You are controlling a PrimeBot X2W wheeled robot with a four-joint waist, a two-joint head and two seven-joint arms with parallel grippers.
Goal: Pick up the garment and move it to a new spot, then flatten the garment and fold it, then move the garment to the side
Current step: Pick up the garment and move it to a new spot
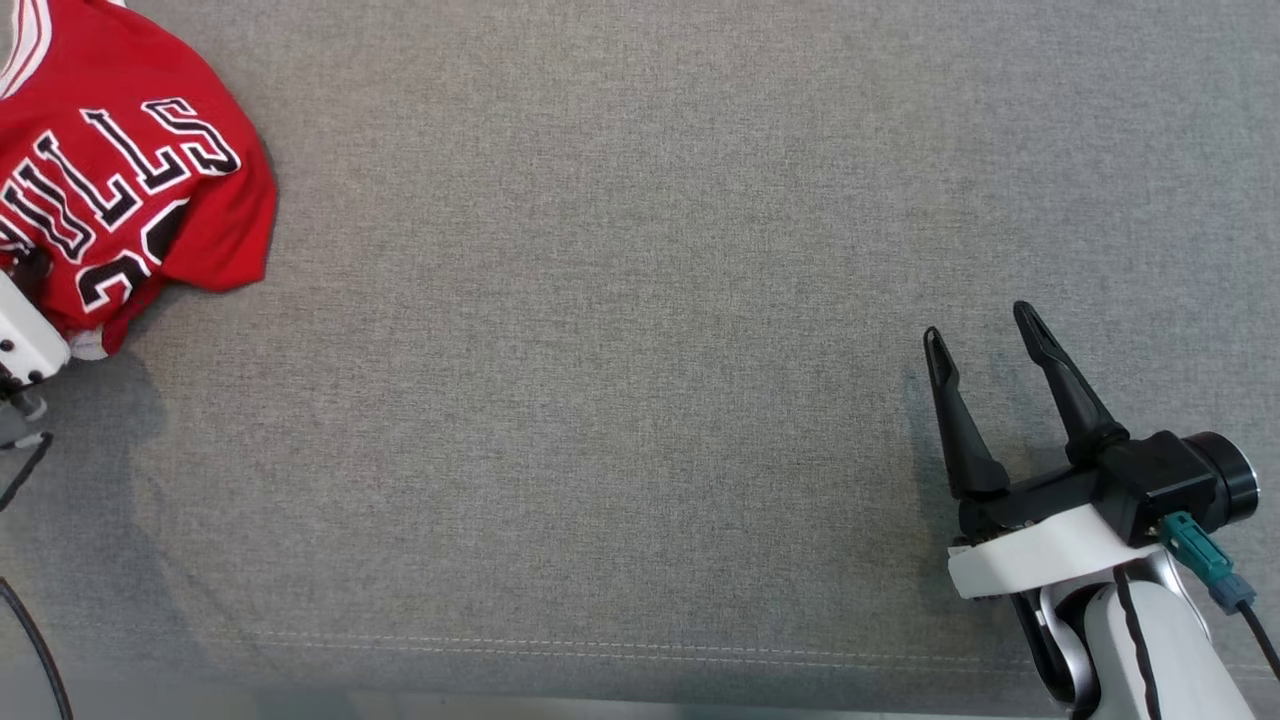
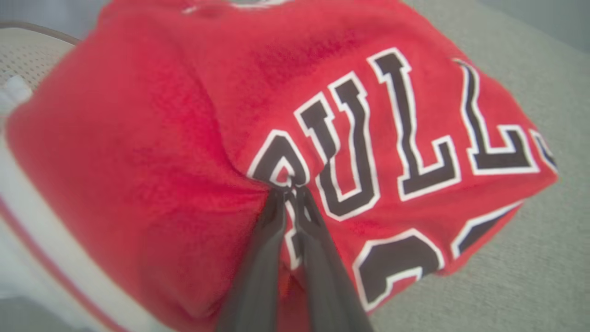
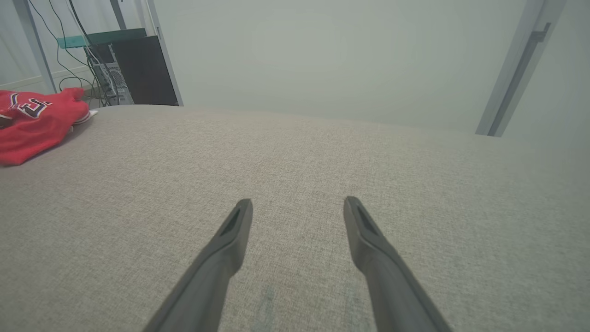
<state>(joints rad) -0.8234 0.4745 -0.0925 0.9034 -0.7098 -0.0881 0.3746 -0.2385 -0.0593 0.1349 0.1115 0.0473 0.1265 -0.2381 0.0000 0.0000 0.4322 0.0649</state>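
Left wrist view: the left hand pinches a fold of the red jersey, which lies bunched at the far left of the grey bench. The right hand is spread wide and empty, well apart. Lifting slowly and high should keep the cloth from dragging.
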